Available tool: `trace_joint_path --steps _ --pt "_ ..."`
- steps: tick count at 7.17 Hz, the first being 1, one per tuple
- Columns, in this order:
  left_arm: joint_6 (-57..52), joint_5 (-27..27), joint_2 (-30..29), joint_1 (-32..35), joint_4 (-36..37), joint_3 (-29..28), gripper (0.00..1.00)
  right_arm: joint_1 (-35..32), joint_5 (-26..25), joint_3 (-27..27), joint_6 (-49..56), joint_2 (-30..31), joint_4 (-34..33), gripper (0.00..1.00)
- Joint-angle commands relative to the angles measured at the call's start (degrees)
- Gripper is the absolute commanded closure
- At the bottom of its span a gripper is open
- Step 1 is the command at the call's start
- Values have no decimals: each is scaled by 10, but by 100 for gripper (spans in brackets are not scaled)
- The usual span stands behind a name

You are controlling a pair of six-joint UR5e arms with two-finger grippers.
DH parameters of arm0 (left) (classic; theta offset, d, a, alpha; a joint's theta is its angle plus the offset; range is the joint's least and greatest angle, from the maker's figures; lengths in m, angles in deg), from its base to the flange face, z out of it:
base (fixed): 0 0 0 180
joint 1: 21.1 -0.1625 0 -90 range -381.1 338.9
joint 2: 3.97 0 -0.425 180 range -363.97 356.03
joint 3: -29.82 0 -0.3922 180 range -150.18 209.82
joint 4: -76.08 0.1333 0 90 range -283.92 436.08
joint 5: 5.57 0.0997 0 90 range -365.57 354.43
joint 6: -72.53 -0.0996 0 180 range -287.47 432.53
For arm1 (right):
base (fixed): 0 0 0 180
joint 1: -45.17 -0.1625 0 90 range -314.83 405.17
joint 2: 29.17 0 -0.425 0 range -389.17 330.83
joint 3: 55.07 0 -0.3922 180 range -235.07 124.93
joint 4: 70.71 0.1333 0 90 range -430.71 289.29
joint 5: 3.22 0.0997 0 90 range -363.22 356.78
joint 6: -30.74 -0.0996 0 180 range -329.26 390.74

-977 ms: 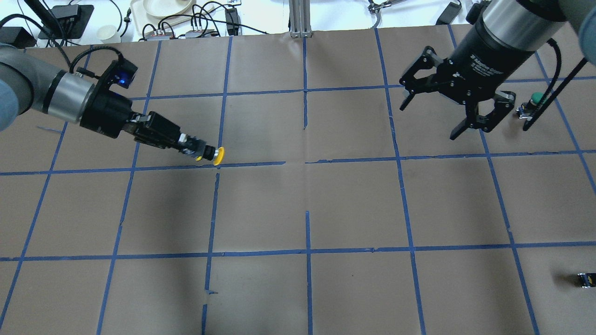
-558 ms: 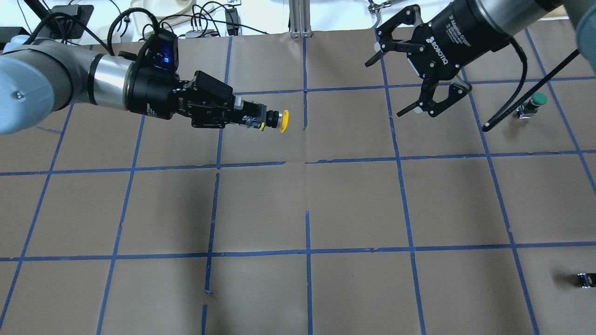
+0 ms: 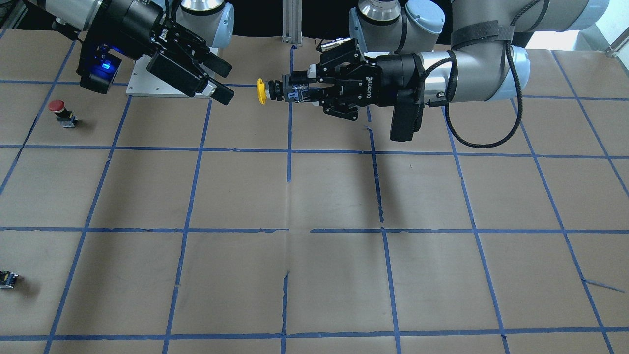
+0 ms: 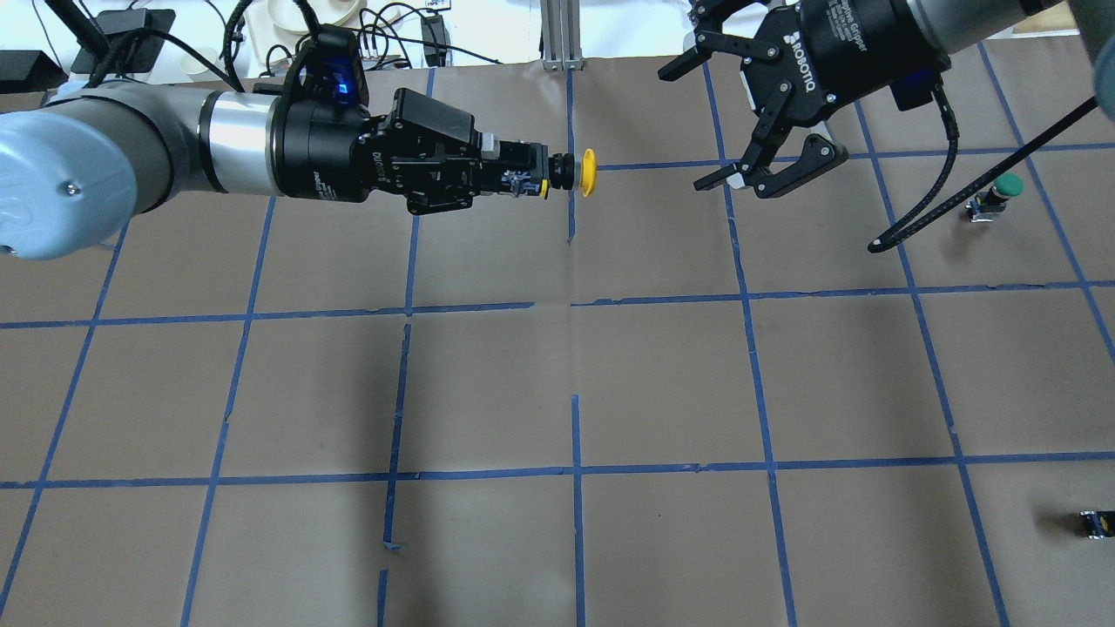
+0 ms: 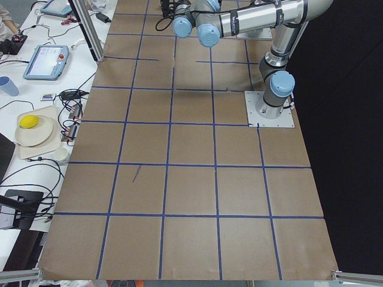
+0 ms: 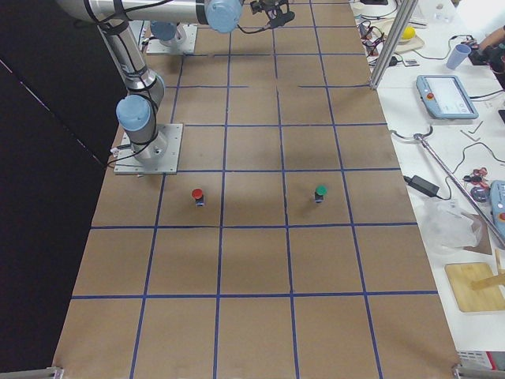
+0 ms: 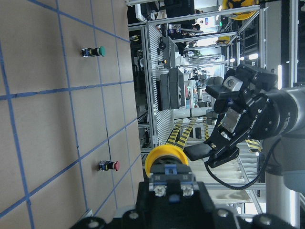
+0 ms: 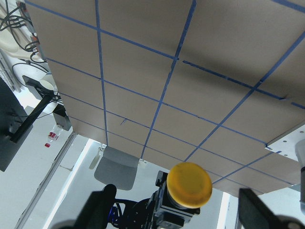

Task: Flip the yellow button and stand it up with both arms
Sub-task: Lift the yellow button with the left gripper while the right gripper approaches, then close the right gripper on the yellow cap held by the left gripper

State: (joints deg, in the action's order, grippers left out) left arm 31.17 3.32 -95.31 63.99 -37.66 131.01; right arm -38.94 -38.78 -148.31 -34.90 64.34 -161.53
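My left gripper (image 4: 521, 178) is shut on the black-and-grey body of the yellow button (image 4: 589, 171). It holds the button level in the air over the table's far middle, with the cap pointing at my right gripper (image 4: 681, 131). The right gripper is open and empty, a short gap away from the cap, with its jaws facing it. In the front-facing view the cap (image 3: 262, 91) sits between the left gripper (image 3: 295, 92) and the open right gripper (image 3: 227, 83). The right wrist view shows the cap (image 8: 190, 185) head-on between its fingers (image 8: 102, 205).
A green-capped button (image 4: 1002, 193) stands at the far right. A red-capped button stands at the near right, near the right arm's base plate (image 3: 140, 78). Blue tape lines grid the brown table.
The left arm has lifted the yellow button and carried it right and farther away, to the table's centre line. The open right gripper has swung left and turned toward the cap.
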Motion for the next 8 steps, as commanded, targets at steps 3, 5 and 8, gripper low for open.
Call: trace_joint_path --steps 3,5,8 --pt "0 -9 2 3 2 0 93 -17 28 -18 -28 -9 -9 1" --pt "0 -26 3 3 2 0 93 -25 25 -23 -40 -9 -5 1" --pt "0 -26 2 3 3 0 93 -25 29 -22 -74 -8 -13 7"
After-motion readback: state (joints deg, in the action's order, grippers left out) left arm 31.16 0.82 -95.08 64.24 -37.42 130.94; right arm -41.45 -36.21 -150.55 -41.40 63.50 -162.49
